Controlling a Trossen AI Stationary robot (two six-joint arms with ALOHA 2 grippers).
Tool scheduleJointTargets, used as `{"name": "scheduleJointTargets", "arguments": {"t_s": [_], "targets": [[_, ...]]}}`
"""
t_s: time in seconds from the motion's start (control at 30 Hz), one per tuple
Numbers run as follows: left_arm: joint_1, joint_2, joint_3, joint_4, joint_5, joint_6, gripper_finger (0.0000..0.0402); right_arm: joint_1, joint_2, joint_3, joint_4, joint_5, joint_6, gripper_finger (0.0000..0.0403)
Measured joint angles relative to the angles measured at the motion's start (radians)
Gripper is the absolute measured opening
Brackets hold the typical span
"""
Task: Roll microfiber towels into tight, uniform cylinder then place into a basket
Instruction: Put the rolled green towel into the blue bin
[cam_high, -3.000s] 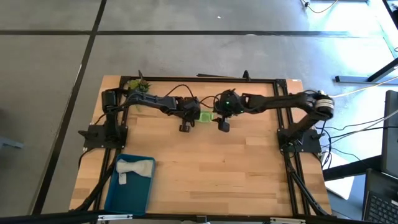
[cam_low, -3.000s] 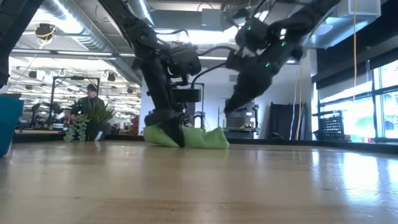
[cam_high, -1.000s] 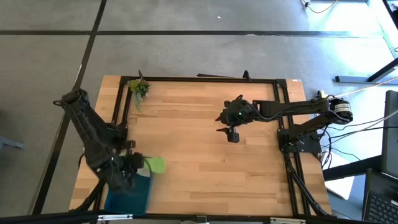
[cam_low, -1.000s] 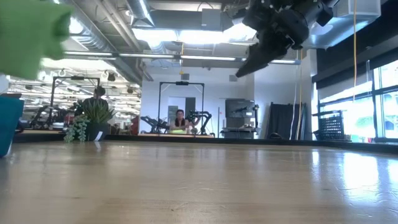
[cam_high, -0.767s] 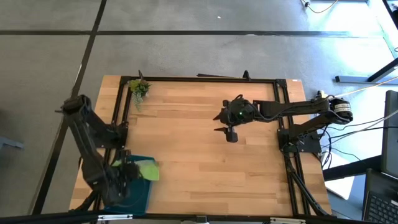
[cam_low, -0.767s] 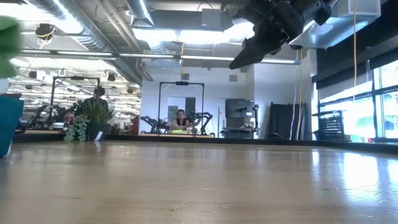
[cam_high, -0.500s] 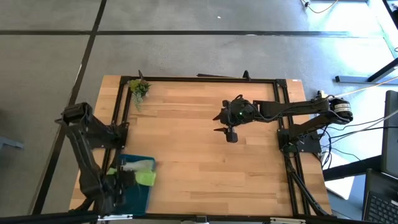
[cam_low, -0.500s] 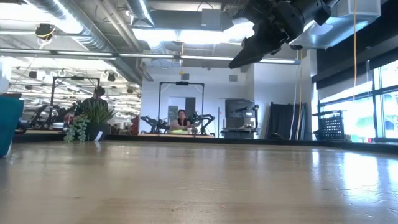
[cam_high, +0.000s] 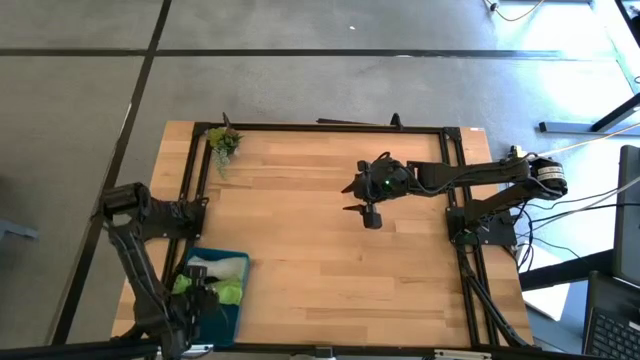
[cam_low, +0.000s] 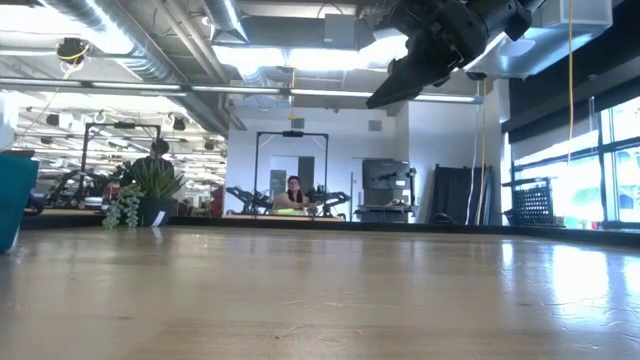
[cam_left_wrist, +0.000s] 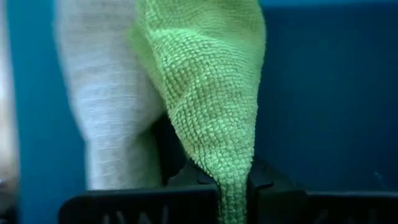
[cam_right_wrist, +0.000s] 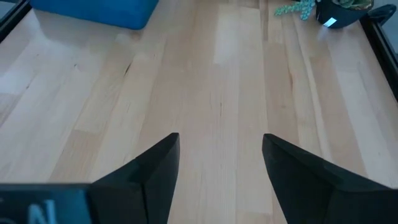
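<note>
The teal basket (cam_high: 232, 316) stands at the table's near left corner, with a light grey towel (cam_high: 217, 268) lying in its far half. My left gripper (cam_high: 203, 294) is low over the basket's middle, shut on the lime green towel (cam_high: 230, 292), which reaches down beside the grey towel (cam_left_wrist: 109, 118). My right gripper (cam_high: 369, 218) hangs open above the middle of the table, right of centre, with only bare wood between its fingers (cam_right_wrist: 158, 165). My left gripper pinches a narrow end of the green towel (cam_left_wrist: 231, 171) between its two fingers. The fingers come from above and point steeply down into the basket. The bunched towel widens away from the fingers, next to the grey towel; whether it rests on the basket floor I cannot tell.
A small potted green plant (cam_high: 224, 141) stands at the table's far left corner. A black frame (cam_high: 330, 127) runs along the table's edges. Bare wood stretches between the basket and my right gripper. People and equipment show in the room beyond the table (cam_low: 293, 192).
My left gripper has carried the green towel toward the table's near edge and to the left. It has gone from near the middle of the table to low over the basket's middle, and the towel now sits beside the grey one. It has stayed shut throughout.
</note>
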Motion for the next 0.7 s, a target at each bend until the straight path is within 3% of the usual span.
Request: {"name": "scheduleJointTargets", "arguments": {"t_s": [0.37, 0.7], "targets": [[0.000, 0.107, 0.000, 0.051, 0.037, 0.035, 0.0005, 0.000, 0.000, 0.000, 0.001, 0.000, -0.002, 0.0230], [0.004, 0.123, 0.000, 0.050, 0.030, 0.029, 0.0005, 0.000, 0.000, 0.000, 0.000, -0.017, -0.004, 0.0230]]}}
